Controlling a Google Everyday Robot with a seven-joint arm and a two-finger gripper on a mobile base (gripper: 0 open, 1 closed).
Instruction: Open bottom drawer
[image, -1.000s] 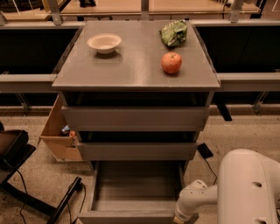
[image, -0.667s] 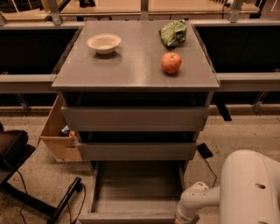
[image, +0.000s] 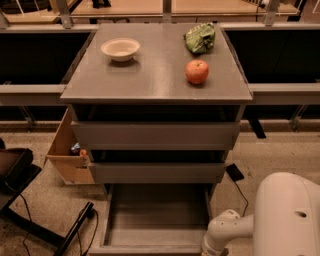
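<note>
Camera view: bottom drawer (image: 157, 217) open, end effector (image: 212, 249) front-right.

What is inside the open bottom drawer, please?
The bottom drawer shows only a bare grey floor; its rear is shadowed. The gripper is out of view, past the arm at its front corner.

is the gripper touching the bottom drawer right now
Cannot tell. In the camera view the arm hangs by the open bottom drawer at its front corner, but the gripper lies below the picture's edge, so no contact shows.
</note>
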